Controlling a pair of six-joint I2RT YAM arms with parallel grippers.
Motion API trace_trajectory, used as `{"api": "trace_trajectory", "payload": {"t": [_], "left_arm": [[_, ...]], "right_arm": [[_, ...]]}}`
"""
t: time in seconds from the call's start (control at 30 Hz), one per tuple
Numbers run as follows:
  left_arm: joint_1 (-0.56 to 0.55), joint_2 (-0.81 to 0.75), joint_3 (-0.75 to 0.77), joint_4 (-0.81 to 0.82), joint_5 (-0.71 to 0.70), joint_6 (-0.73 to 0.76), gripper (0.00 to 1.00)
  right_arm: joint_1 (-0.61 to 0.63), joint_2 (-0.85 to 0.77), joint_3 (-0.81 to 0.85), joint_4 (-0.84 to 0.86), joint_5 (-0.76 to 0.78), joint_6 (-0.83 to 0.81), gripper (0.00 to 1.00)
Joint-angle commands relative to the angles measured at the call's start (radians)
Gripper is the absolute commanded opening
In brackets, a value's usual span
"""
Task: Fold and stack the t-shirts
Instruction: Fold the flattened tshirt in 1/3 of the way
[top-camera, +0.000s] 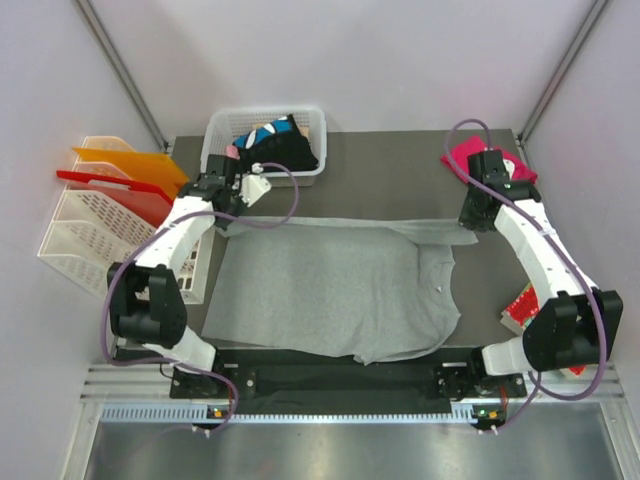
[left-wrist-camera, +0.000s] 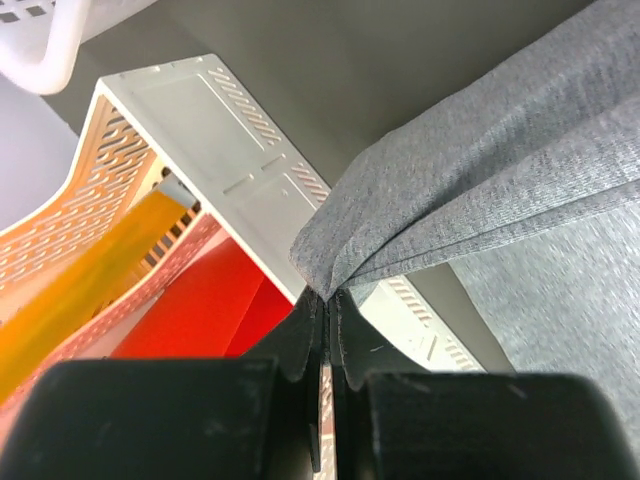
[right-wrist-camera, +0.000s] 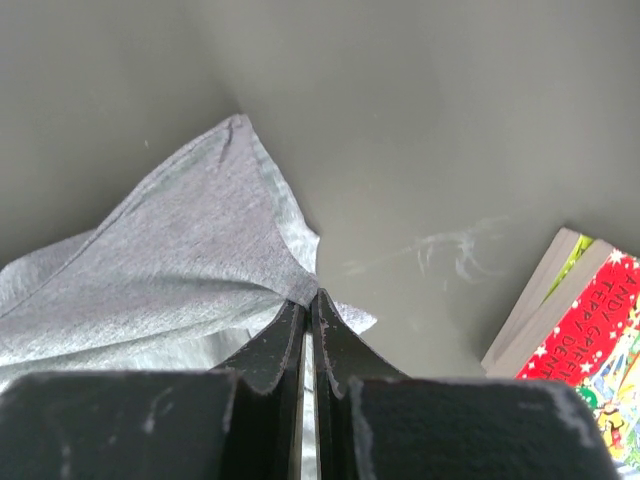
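A large light grey t-shirt (top-camera: 330, 290) lies spread over the dark table, its far edge pulled into a taut band between my two grippers. My left gripper (top-camera: 228, 220) is shut on the far left corner of the grey cloth (left-wrist-camera: 480, 170), pinched at the tips (left-wrist-camera: 325, 293). At the far right corner my right gripper (top-camera: 467, 228) is shut on the grey cloth (right-wrist-camera: 190, 250), gripped at the tips (right-wrist-camera: 311, 296). A magenta-pink shirt (top-camera: 462, 155) lies at the back right, partly under the right arm. Black shirts with blue-white patches (top-camera: 285, 145) fill the basket.
A white basket (top-camera: 312, 125) stands at the back middle-left. White file trays with red and orange folders (top-camera: 90, 225) stand on the table's left side, close under the left gripper (left-wrist-camera: 220, 150). A red patterned book (top-camera: 520, 305) lies at the right edge (right-wrist-camera: 590, 330).
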Motion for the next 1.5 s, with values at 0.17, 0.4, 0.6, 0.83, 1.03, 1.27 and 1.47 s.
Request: {"api": "trace_trajectory", "payload": {"t": [0.17,0.4,0.6,0.83,1.03,1.27,1.47], "left_arm": [[-0.033,-0.143,-0.111,-0.036,-0.061,-0.033,0.00],[-0.062,-0.249,-0.275,-0.066,-0.054,-0.079,0.00],[-0.063,-0.314,-0.366,-0.079,-0.057,-0.089,0.14],[-0.074,-0.239,-0.156,-0.135,-0.022,-0.118,0.58],[-0.139,-0.187,-0.042,-0.198,0.015,-0.187,0.70],[-0.186,-0.133,-0.084,-0.097,0.069,-0.233,0.68],[-0.185,-0.076,-0.171,0.068,0.023,-0.193,0.66]], "right_arm": [[0.009,-0.121,-0.079,-0.037,-0.014,-0.016,0.00],[0.025,-0.214,-0.206,-0.090,-0.090,-0.018,0.02],[0.031,-0.231,-0.292,-0.093,-0.141,0.002,0.55],[0.031,-0.079,-0.087,-0.032,-0.139,0.022,0.53],[0.042,0.151,0.036,0.034,-0.147,0.030,0.47],[0.046,0.269,-0.008,0.105,-0.158,0.051,0.45],[0.046,0.323,-0.004,0.124,-0.162,0.062,0.40]]}}
